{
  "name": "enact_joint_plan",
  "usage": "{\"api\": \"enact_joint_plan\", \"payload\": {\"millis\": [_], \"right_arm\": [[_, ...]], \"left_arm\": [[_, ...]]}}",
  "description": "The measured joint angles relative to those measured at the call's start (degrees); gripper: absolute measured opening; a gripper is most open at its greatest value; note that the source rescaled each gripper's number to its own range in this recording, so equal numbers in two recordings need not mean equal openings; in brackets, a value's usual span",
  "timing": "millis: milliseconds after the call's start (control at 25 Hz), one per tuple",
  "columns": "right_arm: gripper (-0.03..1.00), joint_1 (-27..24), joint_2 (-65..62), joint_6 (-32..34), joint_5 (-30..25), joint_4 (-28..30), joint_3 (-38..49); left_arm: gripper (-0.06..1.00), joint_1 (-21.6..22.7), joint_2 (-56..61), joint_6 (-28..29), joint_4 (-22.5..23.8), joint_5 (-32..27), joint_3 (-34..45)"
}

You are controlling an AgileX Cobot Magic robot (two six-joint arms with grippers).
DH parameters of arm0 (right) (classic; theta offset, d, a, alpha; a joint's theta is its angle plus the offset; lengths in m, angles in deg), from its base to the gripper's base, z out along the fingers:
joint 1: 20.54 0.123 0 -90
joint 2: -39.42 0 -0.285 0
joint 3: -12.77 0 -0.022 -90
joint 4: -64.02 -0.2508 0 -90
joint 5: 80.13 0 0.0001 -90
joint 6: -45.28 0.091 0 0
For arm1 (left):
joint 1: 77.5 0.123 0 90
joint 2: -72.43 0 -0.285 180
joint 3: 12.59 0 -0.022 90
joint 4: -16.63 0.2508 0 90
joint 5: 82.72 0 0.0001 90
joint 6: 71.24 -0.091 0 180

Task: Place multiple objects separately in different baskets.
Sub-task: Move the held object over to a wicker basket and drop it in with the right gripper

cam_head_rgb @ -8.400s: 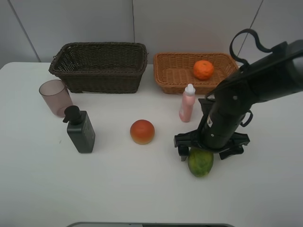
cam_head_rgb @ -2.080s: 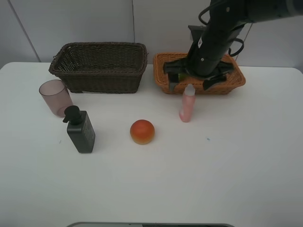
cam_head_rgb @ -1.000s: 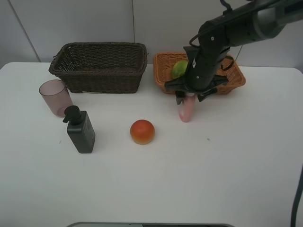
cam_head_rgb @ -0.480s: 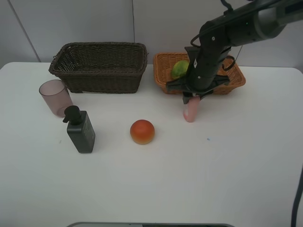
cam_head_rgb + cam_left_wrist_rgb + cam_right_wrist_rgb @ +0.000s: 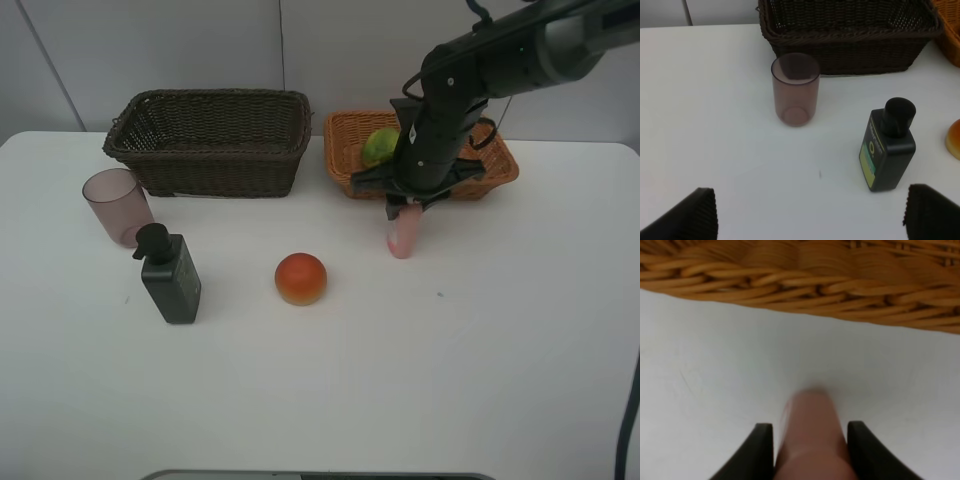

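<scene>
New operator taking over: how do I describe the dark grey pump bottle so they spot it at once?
Find the deep dark brown wicker basket at the table's far left. A translucent mauve cup stands before its left end, the dark grey pump bottle just in front of that. Unlike the cup and the round red-yellow fruit beside it, it is boxy, opaque, black-capped.

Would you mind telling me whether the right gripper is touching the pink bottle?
Touching. The right wrist view shows the right gripper with fingers pressed against the pink bottle.
</scene>
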Motion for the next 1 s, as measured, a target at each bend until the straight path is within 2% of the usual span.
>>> {"api": "enact_joint_plan", "payload": {"millis": [160,360,600,720,880,1000], "right_arm": [[0.00,0.00,0.00,0.00,-0.37,0.00,-0.35],[0.00,0.36,-2.03,-0.44,-3.99,0.05,-3.56],[0.00,3.65,-4.92,-4.91,-11.38,-0.02,-13.23],[0.00,6.25,-4.92,-6.18,-12.61,-0.02,-18.13],[0.00,9.37,-4.92,-6.41,-7.58,-0.02,-22.70],[0.00,11.37,-4.92,-6.47,1.30,-0.02,-23.30]], "left_arm": [[0.96,0.00,0.00,0.00,0.00,0.00,0.00],[0.96,0.00,0.00,0.00,0.00,0.00,0.00],[0.96,0.00,0.00,0.00,0.00,0.00,0.00],[0.96,0.00,0.00,0.00,0.00,0.00,0.00],[0.96,0.00,0.00,0.00,0.00,0.00,0.00],[0.96,0.00,0.00,0.00,0.00,0.00,0.00]]}}
